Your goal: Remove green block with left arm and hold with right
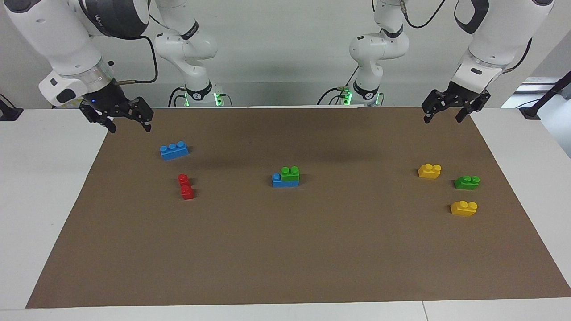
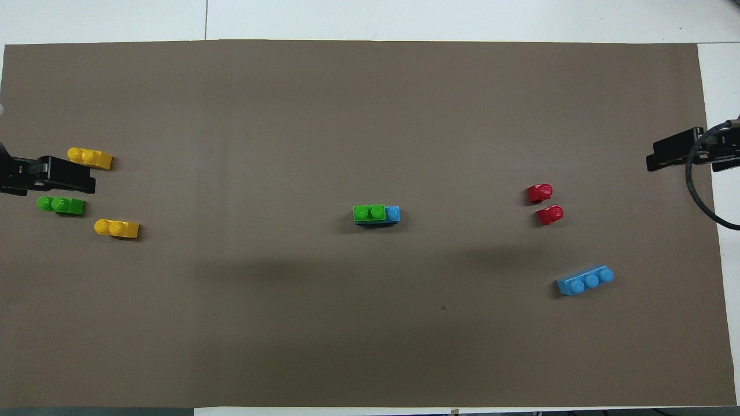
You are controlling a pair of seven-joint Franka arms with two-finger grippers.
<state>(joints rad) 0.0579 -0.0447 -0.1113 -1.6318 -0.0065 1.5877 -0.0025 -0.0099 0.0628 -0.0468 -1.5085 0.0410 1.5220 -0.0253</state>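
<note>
The green block (image 1: 290, 173) has two studs and sits pressed on top of a blue three-stud brick (image 1: 280, 181) at the middle of the brown mat; both also show in the overhead view, the green block (image 2: 369, 213) and the blue brick (image 2: 393, 213). My left gripper (image 1: 442, 119) is open and empty, raised over the mat's edge at the left arm's end; it also shows in the overhead view (image 2: 58, 176). My right gripper (image 1: 128, 129), with a blue wrist light, is open and empty, raised over the mat's corner at the right arm's end.
A second loose green brick (image 1: 466, 182) lies between two yellow bricks (image 1: 429, 171) (image 1: 463, 208) at the left arm's end. A loose blue three-stud brick (image 1: 174, 150) and two red pieces (image 1: 185, 187) lie at the right arm's end.
</note>
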